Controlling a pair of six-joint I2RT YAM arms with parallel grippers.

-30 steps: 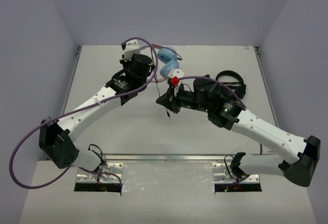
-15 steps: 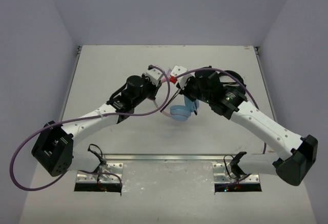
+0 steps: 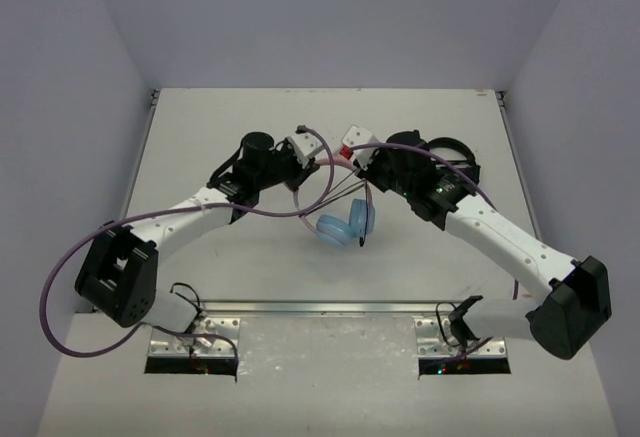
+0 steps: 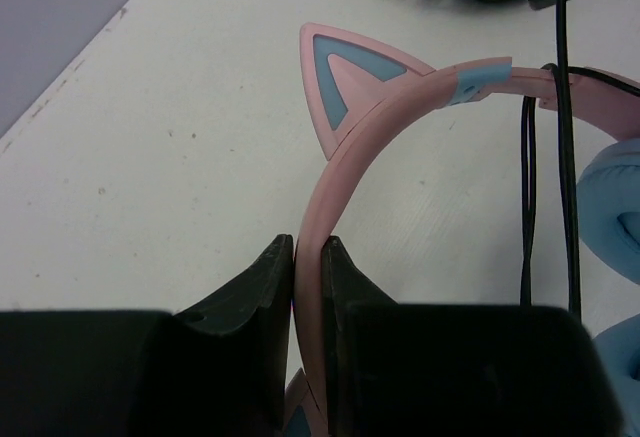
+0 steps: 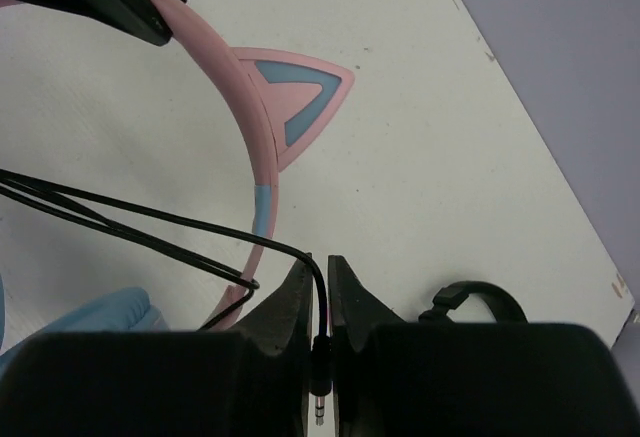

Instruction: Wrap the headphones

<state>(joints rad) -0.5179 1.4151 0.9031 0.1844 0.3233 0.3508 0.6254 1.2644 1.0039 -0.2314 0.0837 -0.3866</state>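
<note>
Left wrist view: your left fingers (image 4: 255,292) clamp the headphones (image 4: 612,197) by the headband (image 4: 420,97); right wrist view: right fingers (image 5: 288,307) pinch the cable (image 5: 200,225), seemingly near its plug (image 5: 318,397). Pull hard and it could slip.

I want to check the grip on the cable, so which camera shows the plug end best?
The right wrist view: the plug hangs from the right gripper, metal tip showing. The left wrist view shows only cable strands beside the headband, no plug. From above, the plug is too small to see.
</note>
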